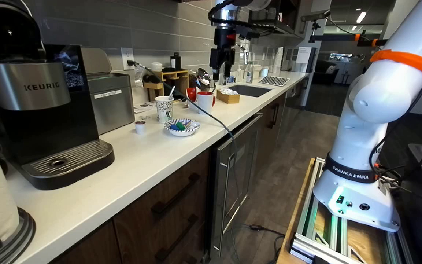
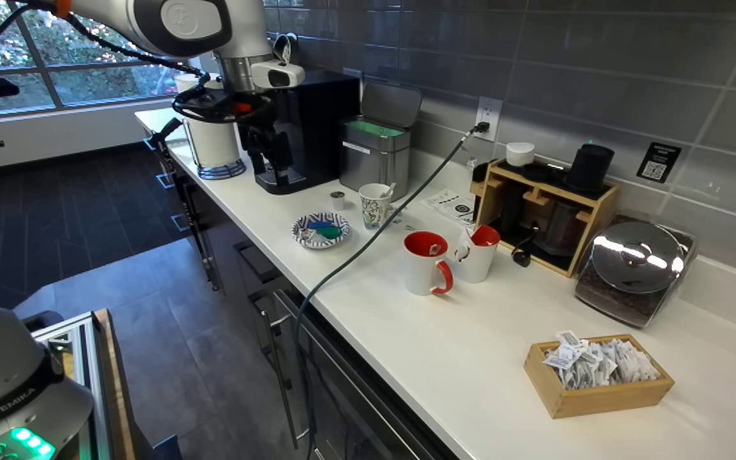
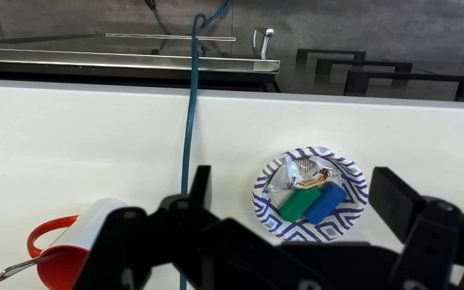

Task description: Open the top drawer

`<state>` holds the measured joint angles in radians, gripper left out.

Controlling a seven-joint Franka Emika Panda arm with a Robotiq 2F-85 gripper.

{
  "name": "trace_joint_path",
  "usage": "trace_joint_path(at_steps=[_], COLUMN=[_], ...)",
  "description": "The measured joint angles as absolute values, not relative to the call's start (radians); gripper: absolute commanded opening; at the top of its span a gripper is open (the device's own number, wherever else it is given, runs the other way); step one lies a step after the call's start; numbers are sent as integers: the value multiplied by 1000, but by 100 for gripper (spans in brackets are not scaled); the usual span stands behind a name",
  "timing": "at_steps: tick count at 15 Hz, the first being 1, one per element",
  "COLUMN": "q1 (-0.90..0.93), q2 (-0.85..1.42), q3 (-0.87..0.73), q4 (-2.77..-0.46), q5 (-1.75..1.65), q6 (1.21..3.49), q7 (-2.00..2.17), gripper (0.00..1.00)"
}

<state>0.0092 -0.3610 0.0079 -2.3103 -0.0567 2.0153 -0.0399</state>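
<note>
The top drawer [image 1: 167, 188] is closed, its dark brown wood front flush beneath the counter edge. A black bar handle [image 1: 176, 194] crosses that front. From above, in the wrist view, the same handle [image 3: 415, 76] juts out just past the counter edge, at the upper right. My gripper [image 3: 292, 181] hangs above the counter, pointing down, with its fingers wide apart and nothing held. In both exterior views the gripper [image 1: 222, 75] [image 2: 271, 167] is well above the drawer front and apart from it. The drawer's inside is hidden.
Below the gripper, a patterned bowl [image 3: 264, 201] holds wrappers and green and blue pieces. A dark cable [image 2: 368, 243] spans the counter and drops over its edge. Red-white mugs [image 2: 420, 271], a paper cup [image 2: 373, 207], and the coffee machine [image 1: 46, 91] stand around. A glass-fronted fridge [image 1: 240, 161] adjoins the drawers.
</note>
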Motion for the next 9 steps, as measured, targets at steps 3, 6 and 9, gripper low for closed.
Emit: trace_joint_path(at_steps=[3, 6, 9], q1=[9, 17, 53], q2=[-361, -368, -388], q3=[8, 62, 206], q4=[-2310, -2324, -2396], q5=[-57, -118, -239], q6=[2015, 2052, 2162], q7=[-40, 0, 158], gripper=[100, 100, 100])
